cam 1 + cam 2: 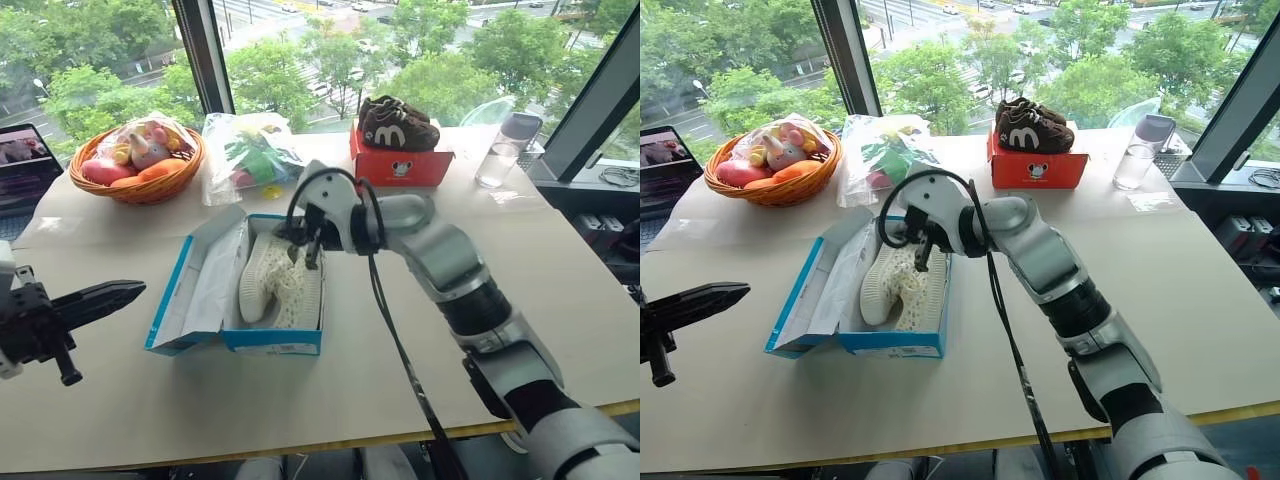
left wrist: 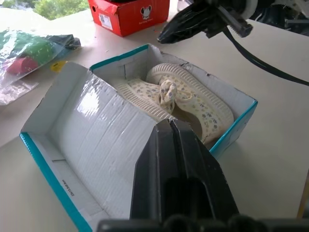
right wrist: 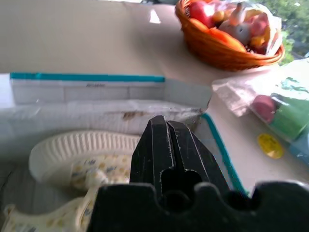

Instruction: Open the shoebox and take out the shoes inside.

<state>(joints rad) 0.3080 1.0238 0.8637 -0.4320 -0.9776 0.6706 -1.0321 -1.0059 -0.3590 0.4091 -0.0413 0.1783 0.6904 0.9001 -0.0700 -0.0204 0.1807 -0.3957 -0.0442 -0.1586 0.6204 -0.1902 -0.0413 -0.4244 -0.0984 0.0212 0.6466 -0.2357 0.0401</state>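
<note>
The left gripper (image 1: 135,290), fingers pressed together and empty, is held off the shoebox's (image 1: 190,330) left side. The right gripper (image 1: 312,252), likewise closed on nothing, is poised directly over the shoes (image 1: 280,280), which lie lengthwise inside on the counter (image 1: 400,390).

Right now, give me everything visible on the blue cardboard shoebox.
The bright blue rectangular cardboard shoebox sits open on the pale tabletop, its hinged lid folded out to the robot's left, white corrugated inside facing up. The walls are white inside, with a torn far edge. A pair of cream-white floral-print shoes lies inside, one sole-up on its side. The shut right gripper hovers over the far end of the box; contact unclear. The shut left gripper stays clear of it.
</note>
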